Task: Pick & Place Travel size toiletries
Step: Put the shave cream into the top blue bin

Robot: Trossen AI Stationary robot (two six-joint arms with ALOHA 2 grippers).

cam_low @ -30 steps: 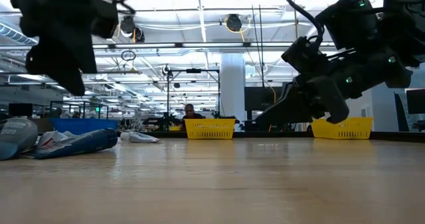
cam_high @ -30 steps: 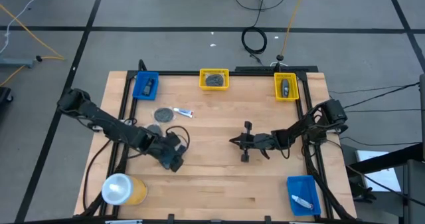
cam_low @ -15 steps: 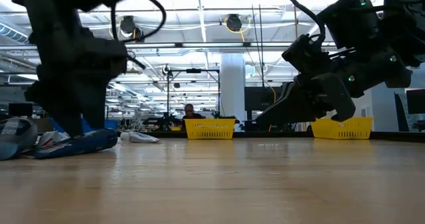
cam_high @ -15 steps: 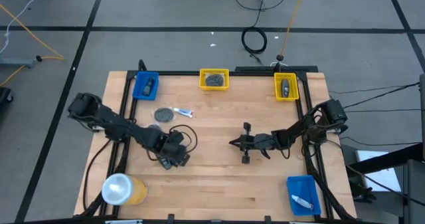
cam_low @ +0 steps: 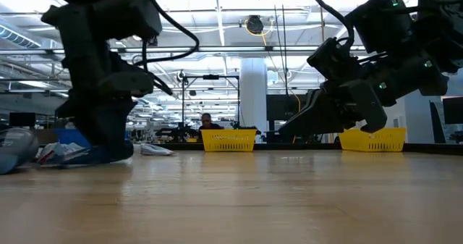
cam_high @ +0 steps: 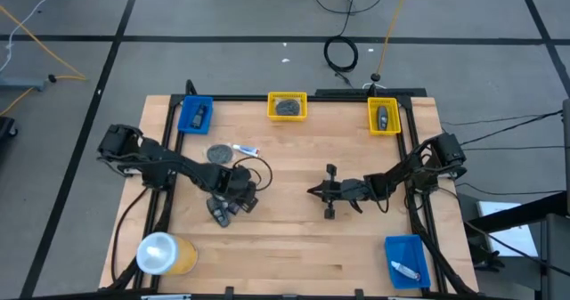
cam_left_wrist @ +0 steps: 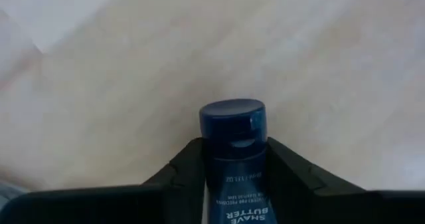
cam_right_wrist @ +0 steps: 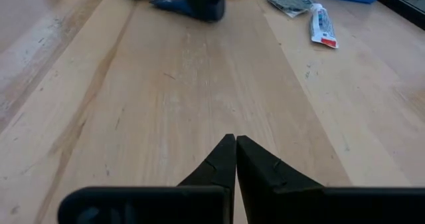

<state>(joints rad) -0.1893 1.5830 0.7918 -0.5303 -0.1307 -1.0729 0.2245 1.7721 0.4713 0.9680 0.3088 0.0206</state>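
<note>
A dark blue tube marked SHAVE BUTTER (cam_left_wrist: 232, 137) lies on the table left of centre; in the low view (cam_low: 101, 155) it rests on its side. My left gripper (cam_high: 223, 204) has come down on it and is shut on it. A grey disc (cam_high: 218, 154) and a little white tube (cam_high: 246, 150) lie just beyond it. My right gripper (cam_high: 325, 193) is shut and empty, and hangs a little above the table right of centre (cam_right_wrist: 232, 141). My left gripper pinches the blue tube's two sides (cam_left_wrist: 212, 167) between its two fingers. The fingers lie along the tube and slant down from above. The tube's round cap end (cam_left_wrist: 232, 117) sticks out past the fingertips. In the low view the tube lies on the table under the gripper.
On the far edge stand a blue bin (cam_high: 195, 114) and two yellow bins (cam_high: 287, 105) (cam_high: 383, 116), each with an item in it. A blue bin (cam_high: 407, 260) with a white tube stands near right. A large yellow tub stands near left.
My left gripper has gone down and toward the table's far edge, onto the blue tube. The tube stays lying on the table. My right arm has kept still.
</note>
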